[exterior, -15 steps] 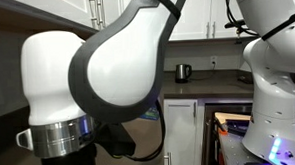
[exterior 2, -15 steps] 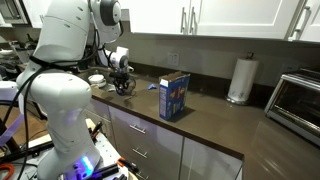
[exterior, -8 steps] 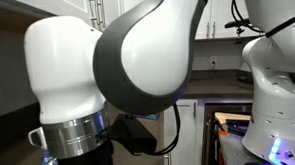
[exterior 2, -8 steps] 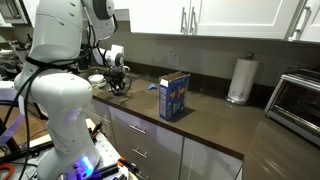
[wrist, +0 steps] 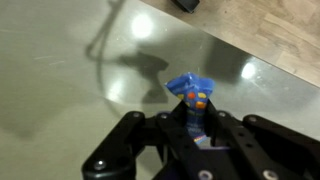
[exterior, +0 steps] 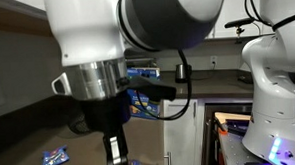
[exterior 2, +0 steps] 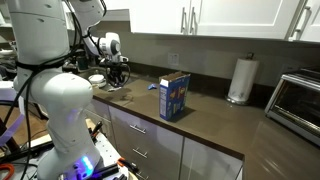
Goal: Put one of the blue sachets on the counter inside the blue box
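The gripper (wrist: pixel 190 120) has risen off the counter (wrist: pixel 60 70), jaws clenched on the blue sachet (wrist: pixel 188 88) between them, so carrying it to the blue box (exterior 2: pixel 174 96) seems next.

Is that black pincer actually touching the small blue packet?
Touching: the wrist view shows the small flat blue sachet clamped at its lower end by the black pincer.

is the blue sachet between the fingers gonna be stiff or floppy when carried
Probably floppy: in the wrist view the blue sachet looks crumpled where it pokes past the fingers. Likely light, being small and thin. It may bend against the blue box rim rather than slide straight in.
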Robot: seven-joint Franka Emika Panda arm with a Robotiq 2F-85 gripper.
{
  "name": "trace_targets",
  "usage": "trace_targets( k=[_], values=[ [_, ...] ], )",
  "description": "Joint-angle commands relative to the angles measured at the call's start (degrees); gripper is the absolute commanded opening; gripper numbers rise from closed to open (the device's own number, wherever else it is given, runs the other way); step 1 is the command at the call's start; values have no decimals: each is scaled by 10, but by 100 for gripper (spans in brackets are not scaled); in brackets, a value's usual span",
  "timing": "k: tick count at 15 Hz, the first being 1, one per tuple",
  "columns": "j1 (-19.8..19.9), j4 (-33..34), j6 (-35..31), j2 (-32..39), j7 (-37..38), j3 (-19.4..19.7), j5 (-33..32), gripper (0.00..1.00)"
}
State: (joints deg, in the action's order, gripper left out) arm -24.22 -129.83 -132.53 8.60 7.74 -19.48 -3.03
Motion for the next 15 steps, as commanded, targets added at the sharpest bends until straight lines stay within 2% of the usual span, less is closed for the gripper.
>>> trace_targets(
  k=[1,7,11,15],
  values=[
    [36,12,92,-86,-3,26,-24,6],
    [93,75,218,-163,0,60,-80,6],
    [106,91,261,-195,0,60,-91,6],
    [111,78,283,-244,9,61,-93,6]
  ],
)
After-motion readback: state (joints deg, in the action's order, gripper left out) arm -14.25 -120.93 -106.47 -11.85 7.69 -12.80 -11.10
